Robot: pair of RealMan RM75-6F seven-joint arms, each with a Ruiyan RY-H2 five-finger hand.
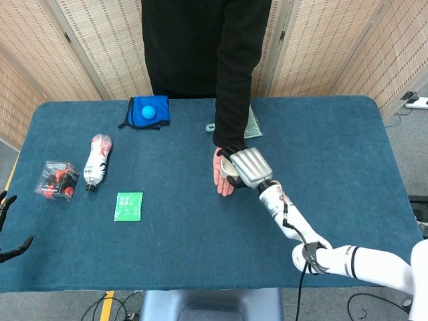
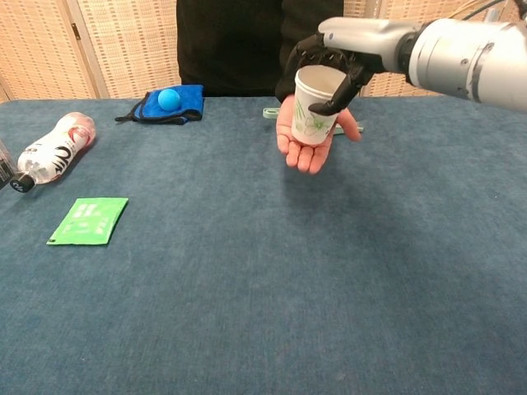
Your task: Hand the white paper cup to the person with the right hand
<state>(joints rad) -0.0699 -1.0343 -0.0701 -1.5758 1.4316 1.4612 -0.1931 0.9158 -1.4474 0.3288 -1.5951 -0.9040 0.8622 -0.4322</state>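
While the person's palm (image 2: 306, 140) lies upturned above the table (image 2: 247, 271):
Right hand (image 2: 333, 59): fingers wrapped around the white paper cup (image 2: 315, 105) near its rim.
Cup: upright, its base on or just over the palm.
Left hand (image 1: 8, 231): at the table's near-left edge, fingers apart, holding nothing.
Left side: plastic bottle (image 1: 97, 162), green packet (image 1: 128, 206).

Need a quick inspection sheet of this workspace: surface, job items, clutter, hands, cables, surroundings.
Surface: blue cloth table.
Job's things: white paper cup upright over the person's open palm; contact with the palm unclear.
Clutter: plastic bottle lying down, green packet, clear box with red contents, blue ball on blue cloth.
Hands: right hand holds the cup; left hand at the table's edge, fingers apart, holding nothing.
Cables: some on the floor under the near table edge.
Surroundings: woven screens.
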